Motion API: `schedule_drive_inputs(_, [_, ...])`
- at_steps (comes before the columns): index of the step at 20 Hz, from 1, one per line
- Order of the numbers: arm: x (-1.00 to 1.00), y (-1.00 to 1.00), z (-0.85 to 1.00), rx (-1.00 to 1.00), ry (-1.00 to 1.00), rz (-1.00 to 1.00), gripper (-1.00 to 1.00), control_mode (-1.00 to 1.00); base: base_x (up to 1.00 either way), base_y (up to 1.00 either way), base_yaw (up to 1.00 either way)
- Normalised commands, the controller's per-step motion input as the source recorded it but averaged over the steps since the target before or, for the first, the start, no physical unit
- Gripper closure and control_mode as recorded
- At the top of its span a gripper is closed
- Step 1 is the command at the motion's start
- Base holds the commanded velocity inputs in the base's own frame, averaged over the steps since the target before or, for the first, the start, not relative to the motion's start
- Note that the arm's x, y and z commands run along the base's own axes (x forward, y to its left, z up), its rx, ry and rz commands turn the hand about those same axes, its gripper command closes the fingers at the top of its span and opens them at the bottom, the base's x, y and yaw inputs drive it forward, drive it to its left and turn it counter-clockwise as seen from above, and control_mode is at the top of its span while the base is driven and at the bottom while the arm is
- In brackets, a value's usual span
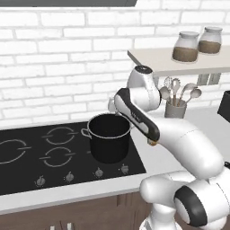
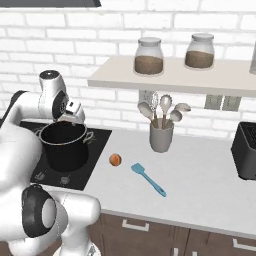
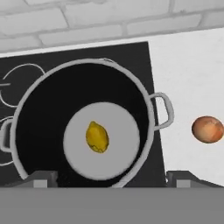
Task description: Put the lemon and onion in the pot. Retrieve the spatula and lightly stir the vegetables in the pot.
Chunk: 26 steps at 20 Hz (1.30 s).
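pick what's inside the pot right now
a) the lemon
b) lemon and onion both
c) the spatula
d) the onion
a: the hand view shows just the lemon lying on the pale bottom of the pot, while the onion sits on the counter beside it and the spatula lies further along the counter.

White brick wall (image 2: 115, 30), pale shelf (image 2: 170, 75), brown cabinets (image 2: 165, 235) below

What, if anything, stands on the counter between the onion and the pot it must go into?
Nothing visible does. The onion lies alone on the white counter just right of the cooktop, with bare surface between it and the pot. The spatula and utensil cup sit farther right, away from that path. The lemon is already inside.
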Motion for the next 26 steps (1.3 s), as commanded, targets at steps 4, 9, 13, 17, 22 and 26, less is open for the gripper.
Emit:
schedule_drive_inputs(4, [-0.48, -1.00, 0.53, 0.16, 0.08, -0.23, -1.00, -1.00, 0.00, 0.00, 0.00])
schedule_drive_inputs(9, [-0.24, -1.00, -0.01, 0.06, 0.12, -0.17, -1.00, -1.00, 0.00, 0.00, 0.00])
schedule_drive_inputs(13, [-0.16, -1.00, -0.55, 0.00, 0.02, -0.01, -1.00, -1.00, 0.00, 0.00, 0.00])
schedule_drive_inputs(17, [0.14, -0.91, -0.60, 0.00, 0.00, 0.05, -1.00, -1.00, 0.00, 0.00, 0.00])
schedule_drive_inputs(22, [0.43, -0.41, -0.59, 0.00, -0.04, 0.16, -1.00, -1.00, 0.00, 0.00, 0.00])
schedule_drive_inputs(26, [0.45, -0.01, -0.59, 0.00, -0.01, 0.22, -1.00, -1.00, 0.00, 0.00, 0.00])
